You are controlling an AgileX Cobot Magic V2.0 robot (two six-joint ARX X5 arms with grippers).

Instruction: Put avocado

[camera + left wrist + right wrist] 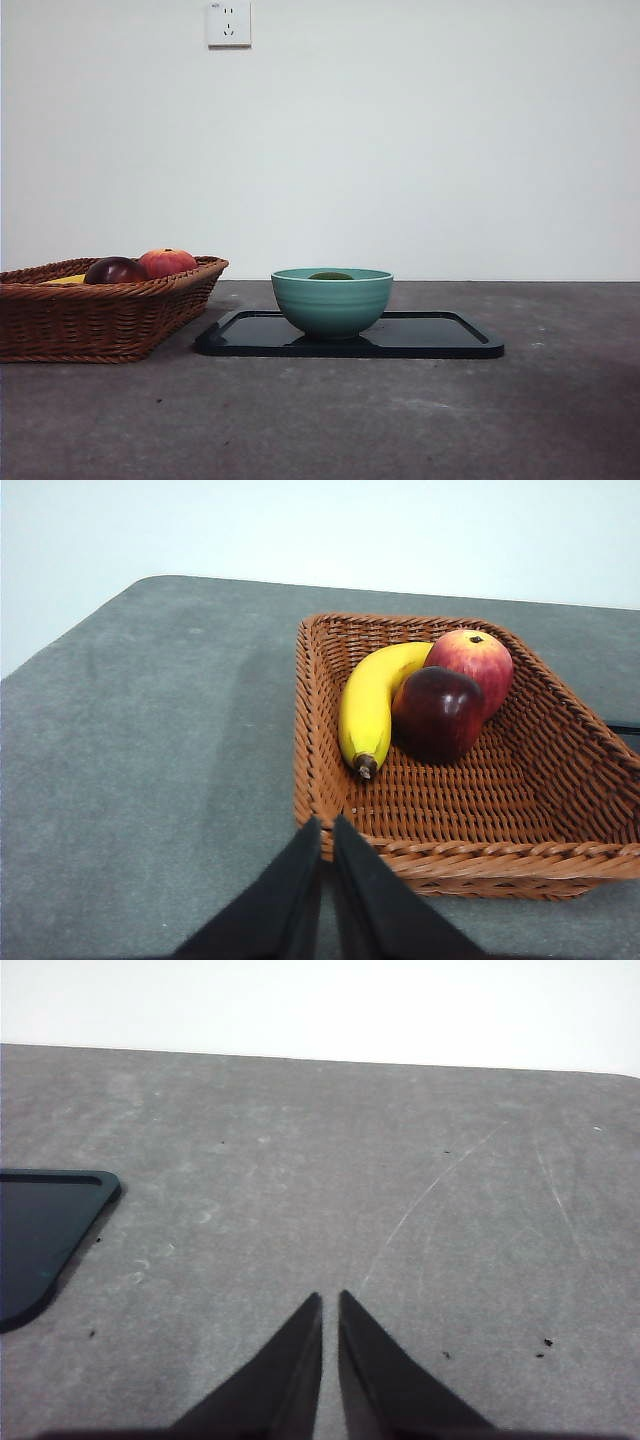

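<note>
Since the dark olive-green avocado (330, 275) sits inside the teal ceramic bowl (332, 305), task looks done | left gripper (326, 825), right gripper (330, 1300): closed, empty, waiting.

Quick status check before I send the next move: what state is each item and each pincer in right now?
avocado: inside the teal bowl, only its top showing
teal bowl: upright on the black tray
wicker basket: holds banana, red-orange fruit, dark maroon fruit
left pincer: shut, empty, near basket
right pincer: shut, empty, over bare table

Dark-green avocado (331, 276) inside teal bowl (332, 305)
</note>
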